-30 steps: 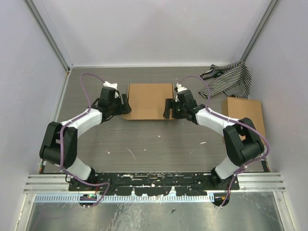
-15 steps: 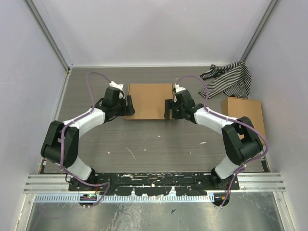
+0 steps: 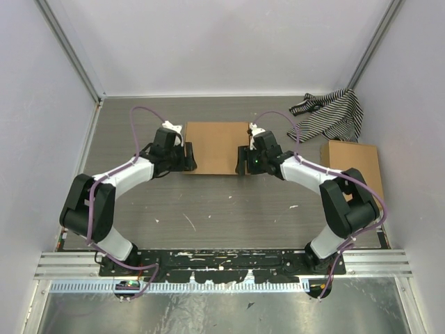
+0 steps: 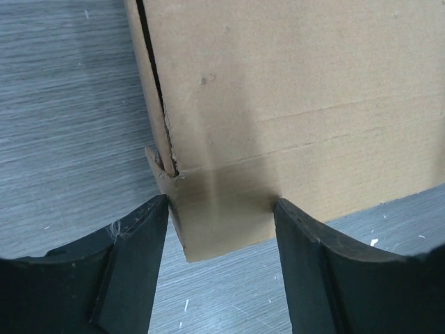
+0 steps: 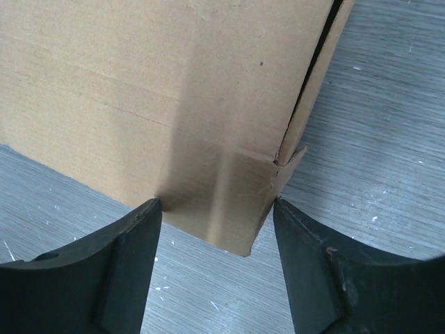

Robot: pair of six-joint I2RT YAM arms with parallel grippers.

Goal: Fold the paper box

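Lying flat and closed on the grey table point(image 3: 208, 209), towards the far side and about midway between left and right: the paper box point(image 3: 217, 147), plain brown face up, long edges running left to right. At its near left corner, the left gripper point(image 3: 186, 157); at its near right corner, the right gripper point(image 3: 243, 159). Both arms reach in from the near edge and bend towards each other.

From the left wrist: two black fingers point(image 4: 132, 268) spread wide, the near left corner of the cardboard poking out between them. One tip sits at the left side edge, the other at the near edge. Cannot tell whether these jaws press on the corner or merely stand against it. Down the left side of the box, a dark slit point(image 4: 154, 76), ending at a small ragged tab point(image 4: 157, 161) just beside the corner.

From the right wrist: the same layout mirrored. Wide-set black fingers point(image 5: 122, 268), the near right corner between them, tips at the cardboard edges. Again cannot tell if clamped. A matching slit point(image 5: 316, 62) and tab point(image 5: 292, 156) on the right side.

Off to the right, well apart from the paper box: a second brown cardboard box point(image 3: 351, 165) by the right wall, and beyond it a crumpled black-and-white striped cloth point(image 3: 330, 113) in the far right corner.
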